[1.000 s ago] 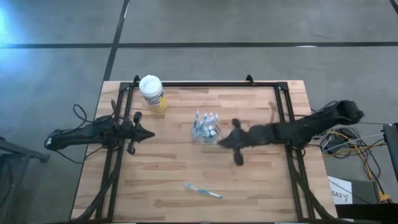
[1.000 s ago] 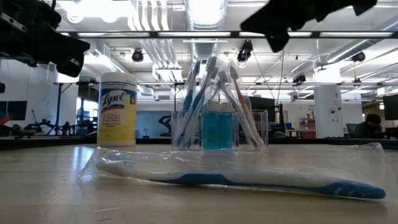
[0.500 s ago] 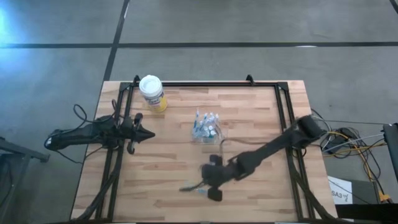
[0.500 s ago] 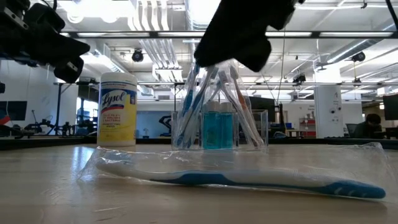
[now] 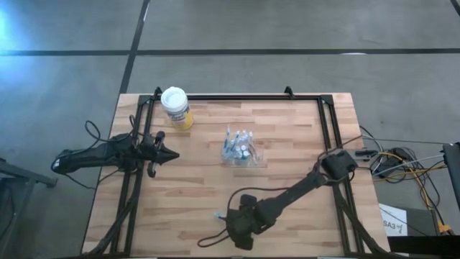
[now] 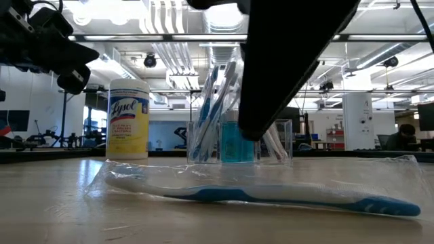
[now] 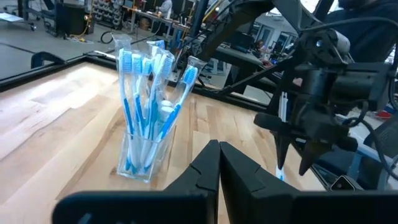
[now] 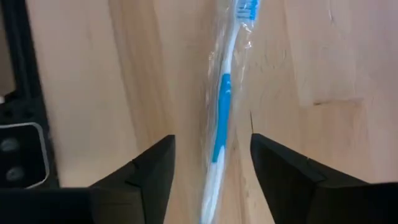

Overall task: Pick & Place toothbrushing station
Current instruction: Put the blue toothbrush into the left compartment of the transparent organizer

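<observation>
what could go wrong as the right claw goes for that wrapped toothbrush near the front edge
1. The right claw is open astride the wrapped toothbrush; its clear wrapper looks slick, so the fingers might pinch film alone and the brush could slip.
2. The toothbrush lies flat on the table, so a low descent may jam the fingertips into the wood.
3. The clear holder is already crowded with brushes, so placing another could knock it over.
</observation>
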Controlling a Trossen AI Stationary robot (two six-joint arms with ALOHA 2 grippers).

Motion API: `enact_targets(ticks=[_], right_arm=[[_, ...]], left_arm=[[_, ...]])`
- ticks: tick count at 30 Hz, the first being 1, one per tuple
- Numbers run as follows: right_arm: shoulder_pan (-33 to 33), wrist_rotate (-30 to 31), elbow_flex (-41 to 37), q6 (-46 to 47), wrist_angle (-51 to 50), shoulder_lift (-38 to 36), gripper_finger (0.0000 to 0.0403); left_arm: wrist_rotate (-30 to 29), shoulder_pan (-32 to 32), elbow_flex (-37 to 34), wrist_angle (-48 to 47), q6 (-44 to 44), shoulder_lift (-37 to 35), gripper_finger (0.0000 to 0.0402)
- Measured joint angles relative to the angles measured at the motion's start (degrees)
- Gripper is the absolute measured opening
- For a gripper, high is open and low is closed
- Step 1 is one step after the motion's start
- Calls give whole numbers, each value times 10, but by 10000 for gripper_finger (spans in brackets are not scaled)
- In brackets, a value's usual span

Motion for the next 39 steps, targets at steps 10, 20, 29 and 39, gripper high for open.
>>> enact_targets(ticks=[10, 20, 29, 39], right_arm=[[-3, 1, -7, 22, -12, 31, 215], [-5, -16, -26, 19, -7, 35, 195], [-7, -12, -27, -50, -8, 34, 56], [-14, 36, -32, -163, -25, -34, 19]], left_arm=[[-1, 0, 0, -5, -4, 2, 10], [-6, 0, 0, -13, -4, 3, 9], [-6, 0, 0, -10, -2, 3, 15], [-5, 0, 0, -11, 16, 3, 12]])
